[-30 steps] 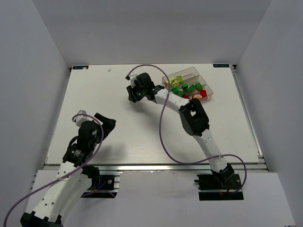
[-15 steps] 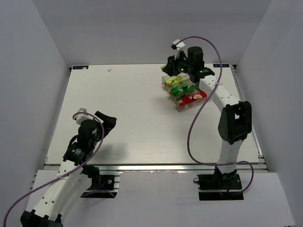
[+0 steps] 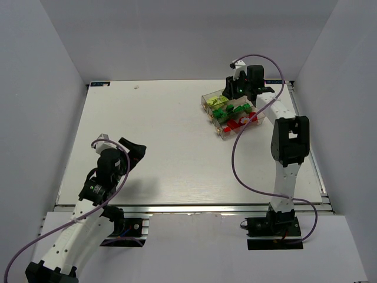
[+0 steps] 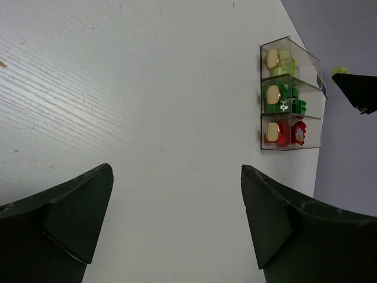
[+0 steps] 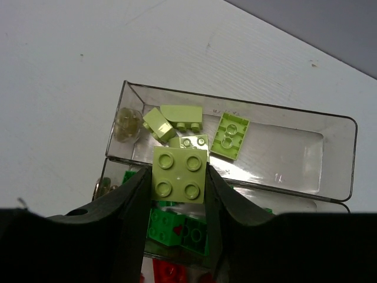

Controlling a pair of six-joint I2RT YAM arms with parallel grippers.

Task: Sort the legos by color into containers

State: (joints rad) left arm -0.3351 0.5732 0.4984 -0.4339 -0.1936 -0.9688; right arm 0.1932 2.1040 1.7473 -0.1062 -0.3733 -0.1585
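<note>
Left fingers point(image 4: 70, 218): spread wide, empty, low by own base, well apart from containers point(image 4: 307, 59).
Right fingers point(image 5: 121, 221): clamped on pale yellow-green brick point(image 5: 179, 175), studs up, above containers at far right of table point(image 3: 159, 135).
Matching pale bin point(image 5: 288, 156) lies just beyond brick, long axis side to side across view.
Right arm nearer for the drop.

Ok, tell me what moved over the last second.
The right gripper, holding a pale yellow-green studded plastic brick, swung from the middle of the white table to the far right and now hangs over the three joined clear plastic bins. The left gripper stayed open, parked near the front left.
</note>
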